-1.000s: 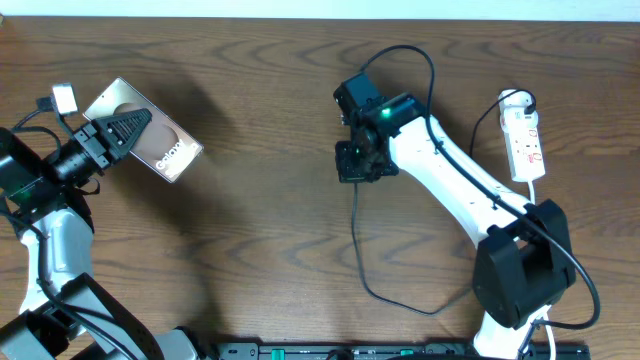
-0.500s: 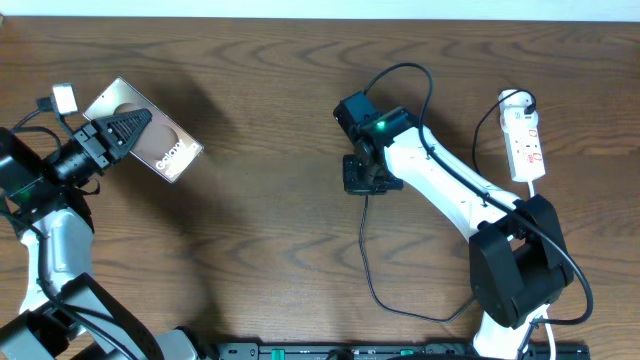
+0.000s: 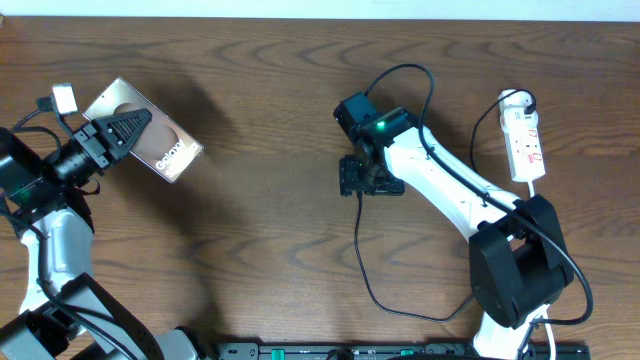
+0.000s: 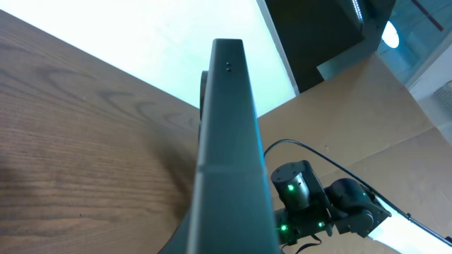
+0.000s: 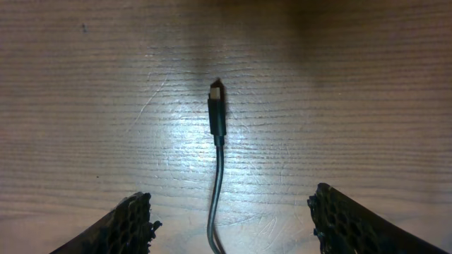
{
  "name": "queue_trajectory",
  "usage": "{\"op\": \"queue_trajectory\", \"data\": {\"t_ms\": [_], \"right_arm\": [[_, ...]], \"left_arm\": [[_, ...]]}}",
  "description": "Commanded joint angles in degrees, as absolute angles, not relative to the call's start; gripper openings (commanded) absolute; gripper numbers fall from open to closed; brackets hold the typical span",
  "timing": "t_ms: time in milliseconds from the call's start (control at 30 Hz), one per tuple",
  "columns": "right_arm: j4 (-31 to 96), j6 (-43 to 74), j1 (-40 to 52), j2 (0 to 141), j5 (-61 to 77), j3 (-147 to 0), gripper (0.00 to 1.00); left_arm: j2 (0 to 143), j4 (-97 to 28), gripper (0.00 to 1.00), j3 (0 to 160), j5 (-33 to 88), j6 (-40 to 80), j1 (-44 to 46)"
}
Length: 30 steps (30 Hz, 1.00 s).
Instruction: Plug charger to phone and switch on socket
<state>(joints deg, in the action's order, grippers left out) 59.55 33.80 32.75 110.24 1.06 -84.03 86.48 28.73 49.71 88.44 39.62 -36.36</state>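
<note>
The phone [image 3: 172, 155], bronze-brown with white "Galaxy" lettering, is held tilted above the table's left side, with my left gripper [image 3: 133, 128] shut on it. In the left wrist view the phone [image 4: 229, 148] shows edge-on as a dark slab that hides the fingers. The charger [image 3: 357, 240], a thin black cable, curls over the table's middle. Its plug tip [image 5: 217, 106] lies flat on the wood, untouched. My right gripper [image 3: 357, 180] [image 5: 229, 204] hovers open over it, one finger on each side of the cable. The white socket [image 3: 525, 140] lies at the far right.
A black cord and black plug [image 3: 512, 100] sit at the socket's far end. The right arm's own thick black cable [image 3: 405, 72] loops above its wrist. A black bar [image 3: 350, 351] runs along the table's front edge.
My right gripper has opened and come down over the charger plug, which lies on the table. That arm shifted slightly right. The left arm and phone have not moved.
</note>
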Motion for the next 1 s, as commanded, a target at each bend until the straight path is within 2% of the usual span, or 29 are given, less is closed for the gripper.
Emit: {"op": "queue_trajectory", "data": {"t_ms": [0,200,367,733,967], "right_arm": [[59.35,35.97,33.23,111.13,0.8,-82.17,0.7],[55.94,36.4,33.76,112.33,2.72,-80.12,0.67],[54.63,36.38,33.91,113.67,3.6,-80.09,0.57],[52.95,36.38,33.98,116.92,3.66,-80.12,0.58],[51.99,36.36,33.98,117.38,3.6,-80.09,0.51]], "left_arm": [[85.84,29.17,0.08,49.8,90.04,39.44,-36.58],[85.84,29.17,0.08,49.8,90.04,39.44,-36.58],[85.84,29.17,0.07,49.8,90.04,39.44,-36.58],[85.84,29.19,0.08,49.8,90.04,39.2,-36.58],[85.84,29.17,0.08,49.8,90.04,39.18,-36.58]]}}
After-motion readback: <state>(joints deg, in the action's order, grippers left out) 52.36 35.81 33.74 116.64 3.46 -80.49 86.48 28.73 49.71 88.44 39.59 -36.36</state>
